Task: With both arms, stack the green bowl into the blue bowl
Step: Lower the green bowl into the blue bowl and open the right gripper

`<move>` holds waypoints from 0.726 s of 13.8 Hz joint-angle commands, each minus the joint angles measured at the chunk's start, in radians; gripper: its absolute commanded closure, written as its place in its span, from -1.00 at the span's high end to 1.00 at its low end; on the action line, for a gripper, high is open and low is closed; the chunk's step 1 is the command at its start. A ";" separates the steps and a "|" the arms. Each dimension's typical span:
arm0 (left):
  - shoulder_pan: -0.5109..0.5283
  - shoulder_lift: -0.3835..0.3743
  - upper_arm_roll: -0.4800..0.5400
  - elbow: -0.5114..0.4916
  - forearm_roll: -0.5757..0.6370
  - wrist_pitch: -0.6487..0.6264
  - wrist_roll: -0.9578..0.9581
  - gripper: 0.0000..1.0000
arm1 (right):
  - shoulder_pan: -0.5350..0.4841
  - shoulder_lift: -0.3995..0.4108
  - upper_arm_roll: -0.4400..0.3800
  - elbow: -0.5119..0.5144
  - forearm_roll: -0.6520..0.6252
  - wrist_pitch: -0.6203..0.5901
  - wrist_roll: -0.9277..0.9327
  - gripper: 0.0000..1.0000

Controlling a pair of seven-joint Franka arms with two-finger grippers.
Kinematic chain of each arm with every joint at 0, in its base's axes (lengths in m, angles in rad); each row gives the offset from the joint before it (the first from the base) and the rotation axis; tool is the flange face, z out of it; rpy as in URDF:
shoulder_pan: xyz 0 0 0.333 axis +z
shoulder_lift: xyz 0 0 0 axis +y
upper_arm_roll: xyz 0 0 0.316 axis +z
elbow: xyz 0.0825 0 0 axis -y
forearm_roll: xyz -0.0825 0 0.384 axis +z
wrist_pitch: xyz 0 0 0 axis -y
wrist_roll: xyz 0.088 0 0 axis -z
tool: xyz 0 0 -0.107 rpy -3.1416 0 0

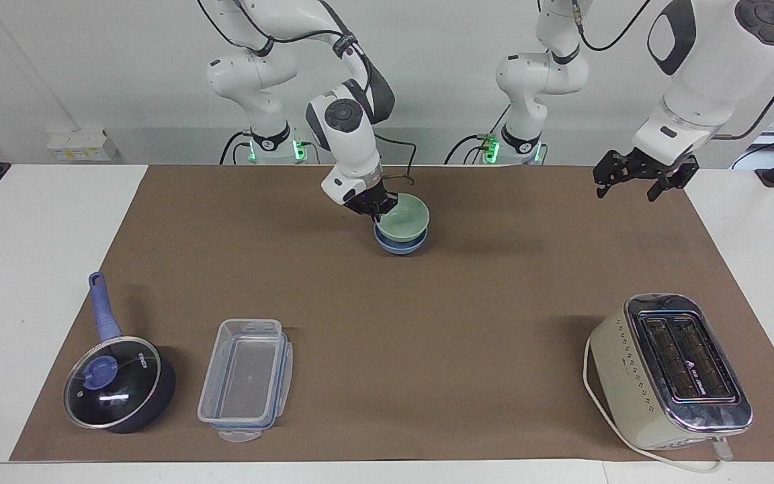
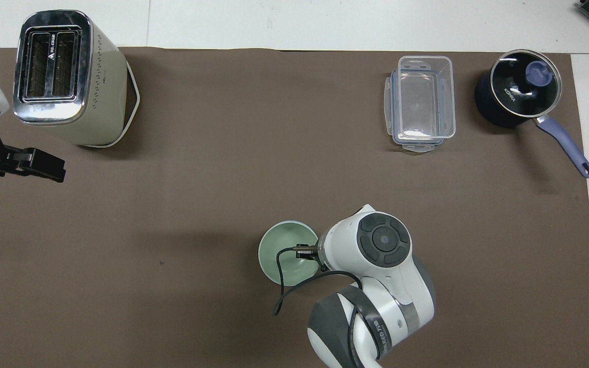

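2 white arms (image 1: 703,74), grey joint caps, blk cables, blk grippers, green base LEDs.

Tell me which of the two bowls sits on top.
The green bowl: it sits nested in the blue bowl, its rim gripped by the right hand.
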 commanded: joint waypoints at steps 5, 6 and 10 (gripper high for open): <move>0.014 -0.006 -0.009 0.005 0.011 -0.017 0.014 1.00 | 0.002 0.009 -0.004 0.000 0.032 0.037 -0.025 -0.67; 0.014 -0.006 -0.009 0.007 0.011 -0.017 0.014 1.00 | 0.002 0.009 -0.004 0.000 0.031 0.037 -0.030 -0.36; 0.014 -0.006 -0.009 0.005 0.011 -0.017 0.014 1.00 | 0.000 0.000 -0.005 0.012 0.031 0.025 -0.030 -0.25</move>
